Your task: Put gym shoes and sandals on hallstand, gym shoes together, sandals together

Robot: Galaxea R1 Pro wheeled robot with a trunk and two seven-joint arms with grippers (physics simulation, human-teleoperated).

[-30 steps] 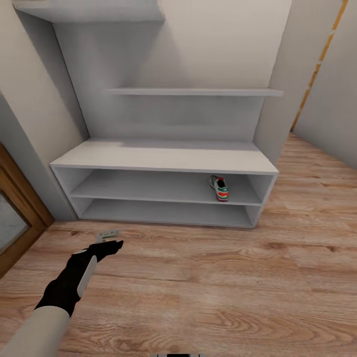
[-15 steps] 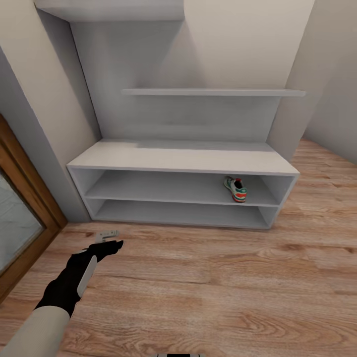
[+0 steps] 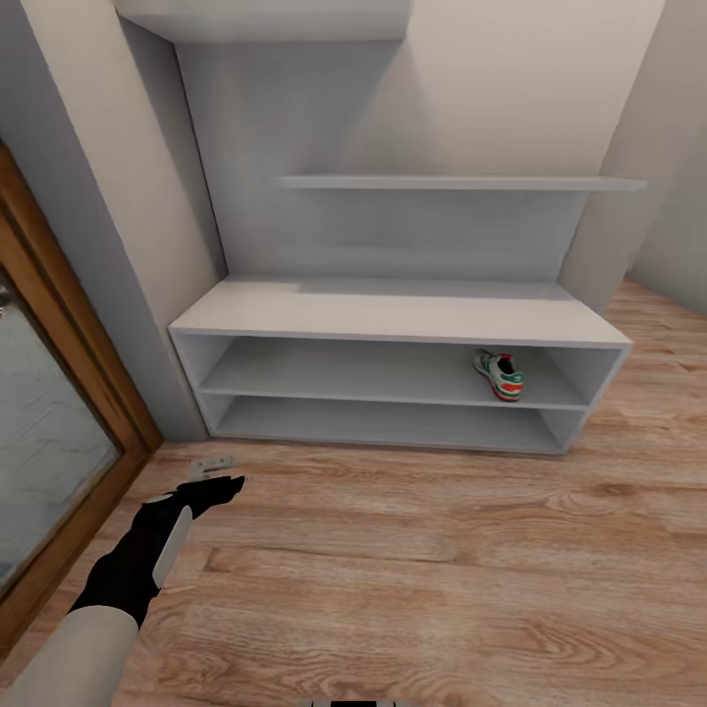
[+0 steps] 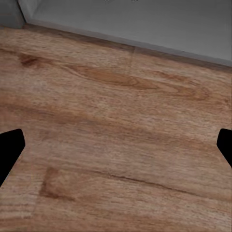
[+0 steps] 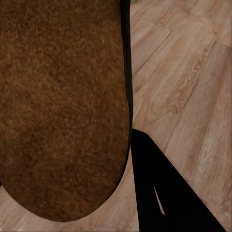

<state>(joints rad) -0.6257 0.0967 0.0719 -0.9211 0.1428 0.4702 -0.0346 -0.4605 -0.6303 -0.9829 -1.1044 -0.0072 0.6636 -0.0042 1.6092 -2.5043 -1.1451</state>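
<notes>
On the hallstand's upper open shelf, right end: one gym shoe. Left gripper is spread, empty, above floor. Right gripper: sandal apparently pinched, closure cannot be told. Risk judged: sandal slipping during travel.

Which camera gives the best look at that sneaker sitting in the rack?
The head view: the gym shoe sits whole on the hallstand's upper open shelf, toward its right end. The left wrist view shows floor and the open left gripper; the right wrist view shows a brown sandal.
</notes>
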